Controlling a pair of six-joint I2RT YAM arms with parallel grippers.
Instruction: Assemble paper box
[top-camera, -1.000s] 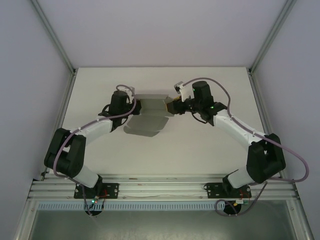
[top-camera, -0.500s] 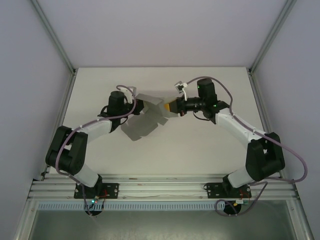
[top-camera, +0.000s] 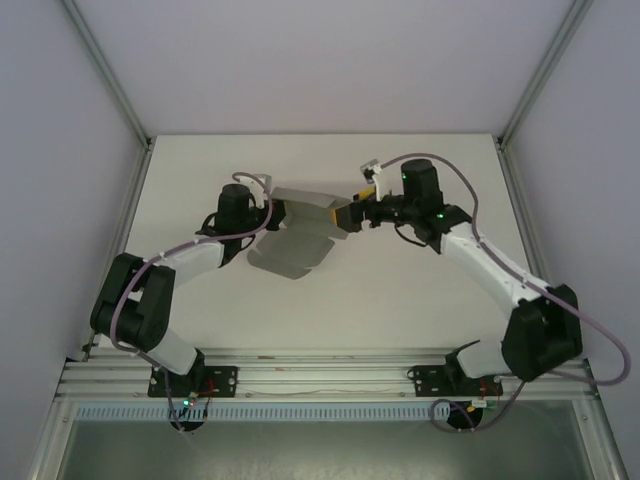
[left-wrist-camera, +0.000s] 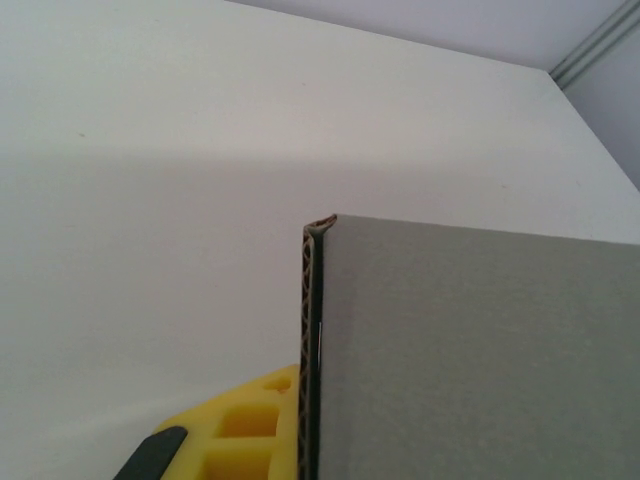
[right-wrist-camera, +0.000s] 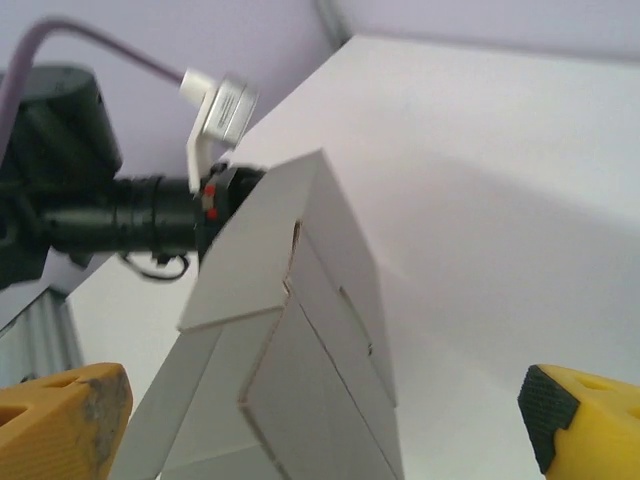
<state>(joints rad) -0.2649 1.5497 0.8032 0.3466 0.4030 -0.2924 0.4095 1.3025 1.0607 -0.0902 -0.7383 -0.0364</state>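
White table (top-camera: 400, 300) under us, pale walls on three sides, aluminium posts in the corners. And up over the middle of that table we have the paper box (top-camera: 300, 225), a grey creased card with its flaps hanging, strung between the two arms and casting a shadow on the surface below.

Over to the left gripper (top-camera: 273, 212): it's clamped on the paper box at the card's left end. From the left wrist we see it close up. The corrugated edge of a grey panel (left-wrist-camera: 480, 360) stands upright right against the yellow finger (left-wrist-camera: 245, 430), panel filling the lower right, table beyond.

Now the right gripper (top-camera: 355, 205), sitting at the card's right end, and its jaws are spread wide. From the right wrist we've got one worn orange fingertip (right-wrist-camera: 60, 420) down in the lower left corner and the yellow, black-tipped one far off at the lower right. The folded card (right-wrist-camera: 300, 330) rises up between them, much nearer the orange one; whether it touches that finger, we can't tell. A clear gap of table separates it from the other. Behind the card, the left arm (right-wrist-camera: 100, 215) reaches in.
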